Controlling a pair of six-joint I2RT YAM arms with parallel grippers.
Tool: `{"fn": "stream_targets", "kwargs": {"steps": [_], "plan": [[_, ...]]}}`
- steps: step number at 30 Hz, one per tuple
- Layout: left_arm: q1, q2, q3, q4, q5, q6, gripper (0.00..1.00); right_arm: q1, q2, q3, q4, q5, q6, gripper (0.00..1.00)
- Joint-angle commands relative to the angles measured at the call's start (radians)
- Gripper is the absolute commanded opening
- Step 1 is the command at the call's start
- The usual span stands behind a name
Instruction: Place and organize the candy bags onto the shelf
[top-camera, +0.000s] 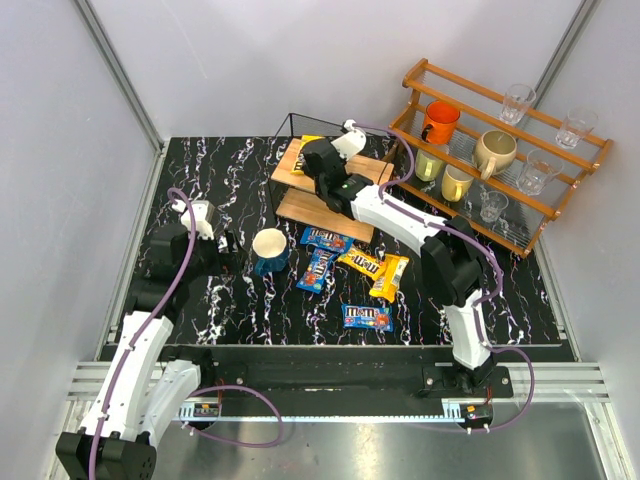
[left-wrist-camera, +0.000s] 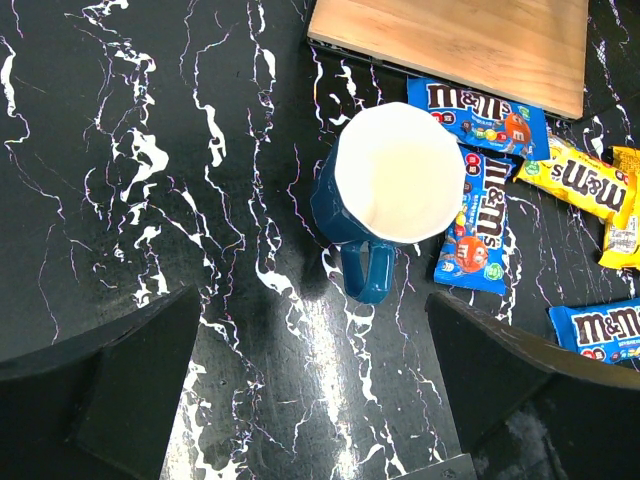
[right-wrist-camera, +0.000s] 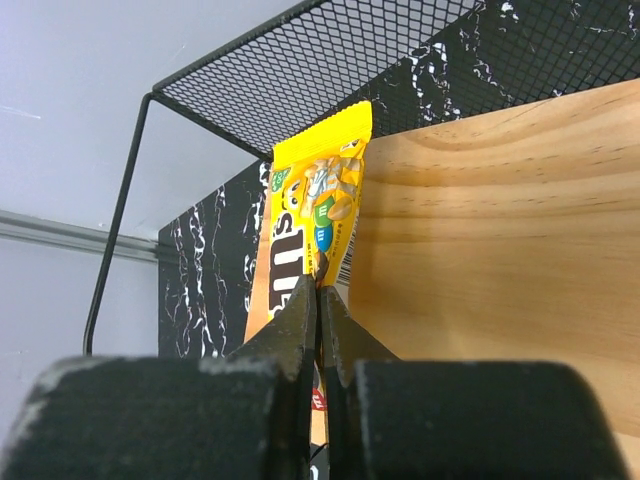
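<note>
Right pincer (right-wrist-camera: 320, 278): closed on the near end of a yellow candy bag (right-wrist-camera: 312, 200).
Bag position: left of frame centre, just inside the left edge of the shelf (right-wrist-camera: 500, 220) board; whether it rests flat is unclear.
Risk: released here, it could tip off that edge onto the surface (right-wrist-camera: 210, 265).
Left pincer (left-wrist-camera: 310, 385): open to the left of the blue mug (left-wrist-camera: 400, 170).
</note>
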Motion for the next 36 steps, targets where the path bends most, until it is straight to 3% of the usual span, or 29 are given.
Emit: {"fn": "stream_targets", "kwargs": {"steps": [1,23,28,36], "plan": [[-0.006,-0.009,0.042,0.017,-0.001,0.001,0.99,0.011,0.012,0.040,0.019,0.060,0.041,0.00],[-0.026,-0.014,0.040,0.017,-0.013,-0.001,0.99,0.021,0.056,0.053,0.033,0.017,0.066,0.02],[-0.029,-0.015,0.040,0.017,-0.019,-0.001,0.99,0.022,0.046,0.043,0.041,0.028,0.061,0.16],[-0.033,-0.017,0.040,0.017,-0.024,-0.001,0.99,0.021,-0.028,-0.024,0.137,0.074,-0.024,0.46]]}}
